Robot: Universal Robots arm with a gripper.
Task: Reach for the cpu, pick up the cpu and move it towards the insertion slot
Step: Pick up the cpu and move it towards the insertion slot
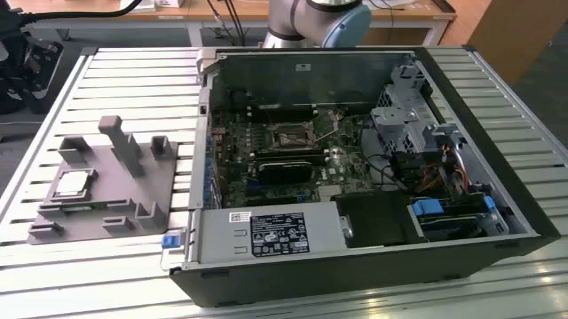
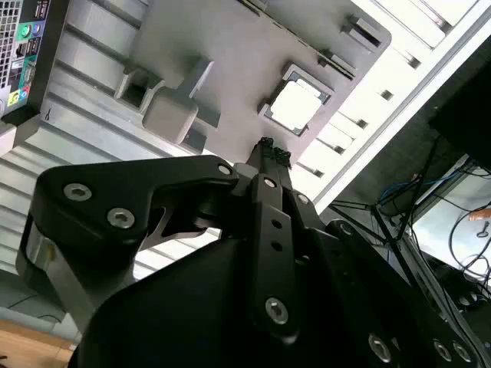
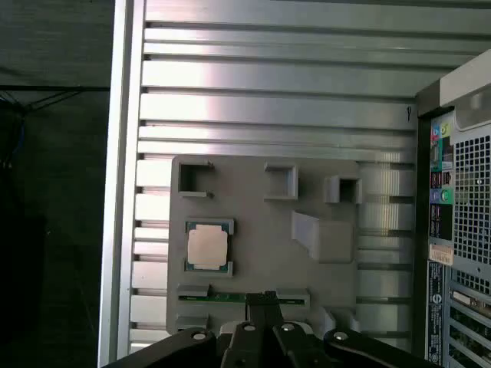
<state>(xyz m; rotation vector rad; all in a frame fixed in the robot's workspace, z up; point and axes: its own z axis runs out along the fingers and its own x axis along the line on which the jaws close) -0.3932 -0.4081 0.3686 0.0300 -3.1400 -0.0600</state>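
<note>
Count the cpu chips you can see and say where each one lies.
1. The cpu sits in a recess of the grey fixture, on the exterior view's left of the open computer case. The insertion slot looks empty; the case could hide others.

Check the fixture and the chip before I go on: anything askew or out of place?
Nothing stands out. The cpu lies flat and square in its recess on the grey fixture, and the end effector, shut, hovers near it without touching.
</note>
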